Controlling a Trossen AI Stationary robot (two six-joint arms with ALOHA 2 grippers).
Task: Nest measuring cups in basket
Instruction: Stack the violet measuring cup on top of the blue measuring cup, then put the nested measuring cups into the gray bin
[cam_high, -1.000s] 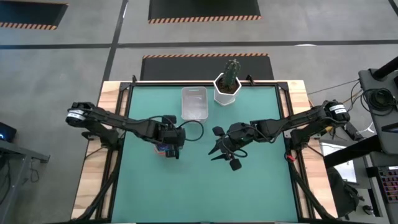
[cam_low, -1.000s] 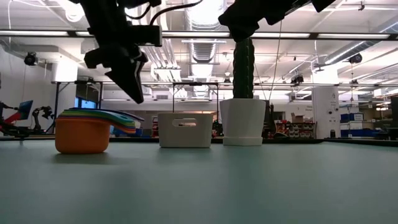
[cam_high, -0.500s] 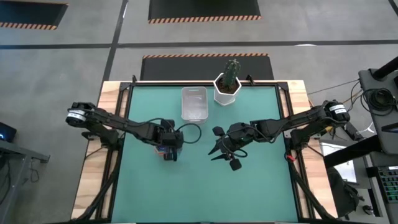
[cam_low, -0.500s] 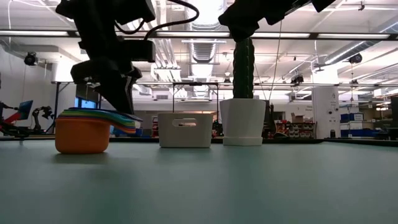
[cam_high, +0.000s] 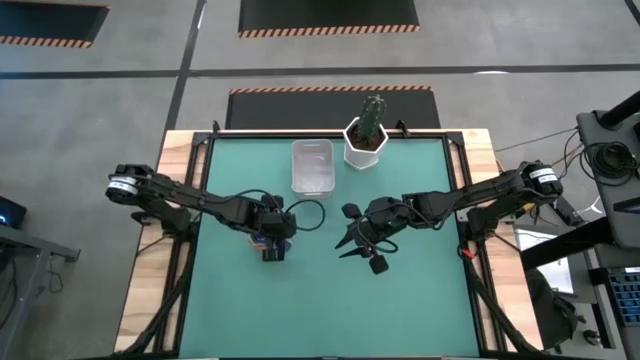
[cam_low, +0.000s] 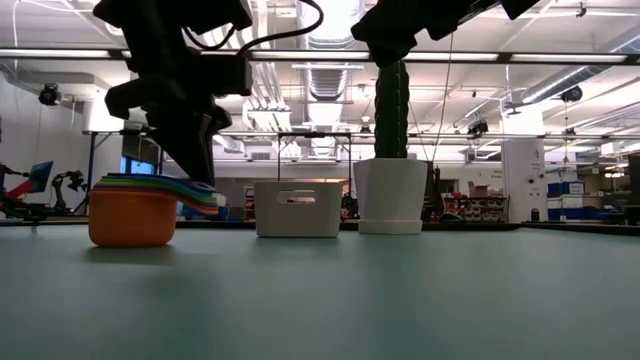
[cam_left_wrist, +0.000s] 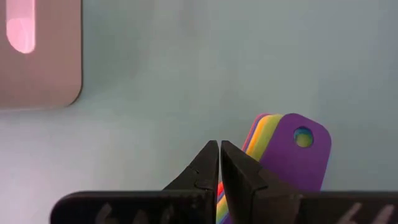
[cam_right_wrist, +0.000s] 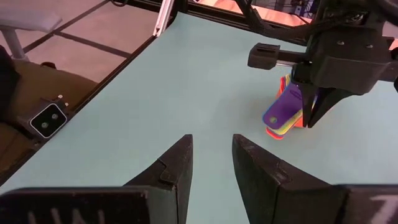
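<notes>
Left gripper closed above measuring cups' handles.

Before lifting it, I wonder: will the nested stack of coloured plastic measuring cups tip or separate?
The stack looks light, being small plastic. Its fanned handles overhang one side under the left gripper, so pressing there may tip it. Right gripper waits mid-table.

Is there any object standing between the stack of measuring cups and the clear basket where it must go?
Nothing visible does. In the high view, the table between the nested measuring cups, under the left end effector, and the basket is bare. The cactus pot stands beside the basket, off that path, and the right end effector is also off to the side.
</notes>
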